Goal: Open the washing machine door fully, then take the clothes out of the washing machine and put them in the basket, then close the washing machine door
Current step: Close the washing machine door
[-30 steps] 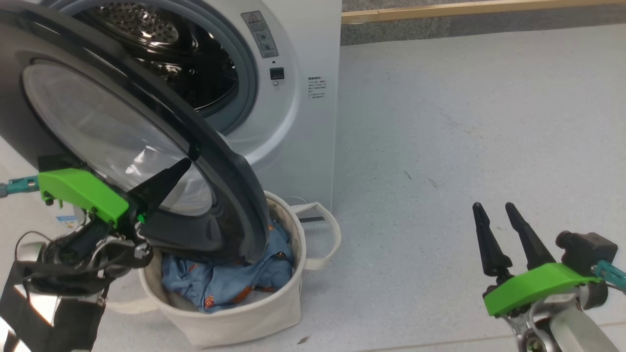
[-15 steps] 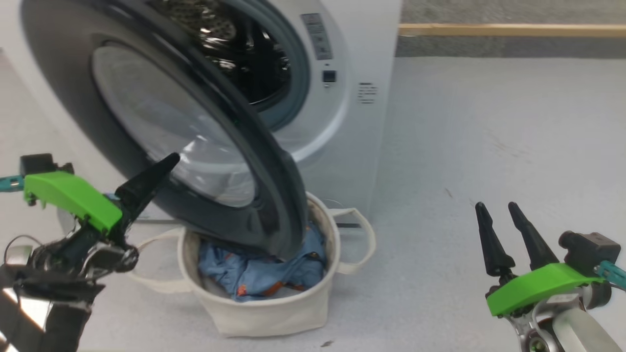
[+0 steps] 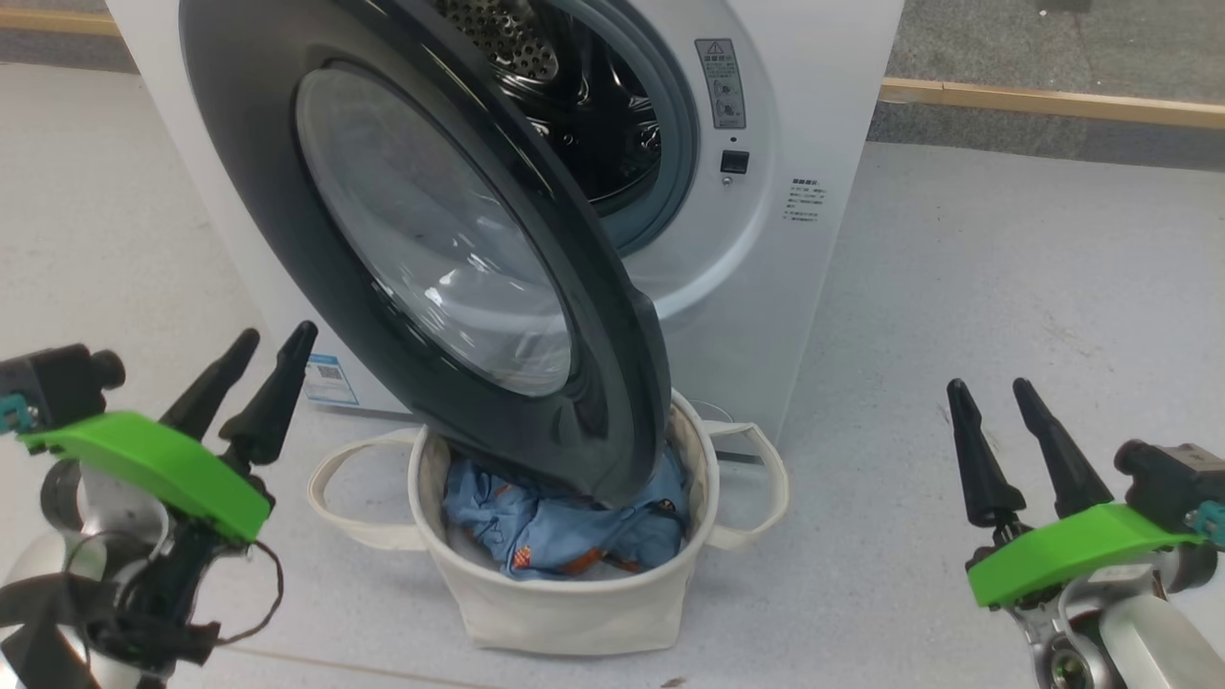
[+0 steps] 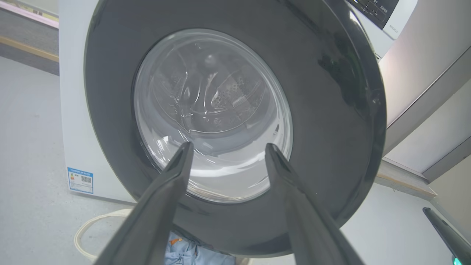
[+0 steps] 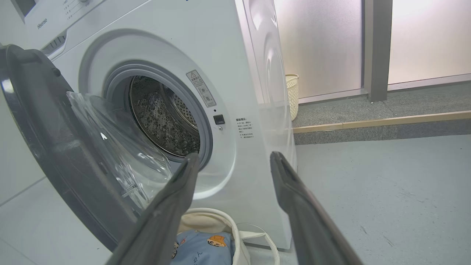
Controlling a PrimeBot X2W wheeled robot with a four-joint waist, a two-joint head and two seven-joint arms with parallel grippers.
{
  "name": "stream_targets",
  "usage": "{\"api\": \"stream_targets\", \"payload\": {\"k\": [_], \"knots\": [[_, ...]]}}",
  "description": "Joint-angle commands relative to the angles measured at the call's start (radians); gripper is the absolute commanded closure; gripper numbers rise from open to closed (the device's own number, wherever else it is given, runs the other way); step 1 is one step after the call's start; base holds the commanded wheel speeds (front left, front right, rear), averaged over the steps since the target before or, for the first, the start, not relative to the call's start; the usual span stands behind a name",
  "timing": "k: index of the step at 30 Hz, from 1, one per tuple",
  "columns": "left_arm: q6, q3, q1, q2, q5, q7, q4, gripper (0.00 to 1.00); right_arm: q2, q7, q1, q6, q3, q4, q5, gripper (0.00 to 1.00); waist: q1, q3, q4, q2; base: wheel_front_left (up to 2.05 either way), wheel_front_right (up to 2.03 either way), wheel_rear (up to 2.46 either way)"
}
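The white washing machine (image 3: 766,249) stands with its black washing machine door (image 3: 316,239) swung out, the door's lower edge hanging over the basket (image 3: 565,603). The light blue clothes (image 3: 555,531) lie inside the cream basket. The steel drum (image 5: 162,114) shows through the mouth. My left gripper (image 3: 278,332) is open at the lower left, apart from the door, and in its wrist view the left gripper (image 4: 229,145) faces the door's glass (image 4: 213,92). My right gripper (image 3: 988,385) is open at the lower right over the floor, holding nothing.
Grey floor (image 3: 1005,287) stretches to the right of the machine. A wooden strip (image 3: 1053,100) runs along the far edge. A pale wicker bin (image 5: 292,92) stands behind the machine. The basket's loop handles (image 3: 335,488) lie out to both sides.
My left gripper has opened and drawn back from the door's glass to the lower left. The head camera has shifted, so the machine now sits further right. The right gripper has moved a little.
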Motion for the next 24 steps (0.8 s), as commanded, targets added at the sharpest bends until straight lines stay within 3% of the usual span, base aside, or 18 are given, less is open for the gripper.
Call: {"api": "stream_targets", "payload": {"k": [1, 10, 24], "knots": [[-0.010, 0.030, -0.037, 0.051, 0.033, -0.052, -0.040, 0.00, -0.021, 0.004, -0.018, 0.004, 0.002, -0.039, -0.013, 0.00, 0.0000, 0.003, -0.001, 0.0000, 0.00, 0.00, 0.00], [-0.014, -0.109, 0.025, 0.111, 0.135, -0.243, -0.021, 0.00, -0.018, 0.014, -0.007, 0.004, -0.020, -0.056, -0.025, 0.00, 0.0000, 0.012, -0.015, 0.0000, 0.00, 0.00, 0.00], [-0.014, -0.198, 0.004, 0.150, 0.061, -0.324, 0.058, 0.00, -0.019, 0.025, 0.003, 0.004, -0.026, -0.067, -0.027, 0.00, 0.0000, 0.007, -0.017, 0.0000, 0.00, 0.00, 0.00]]}}
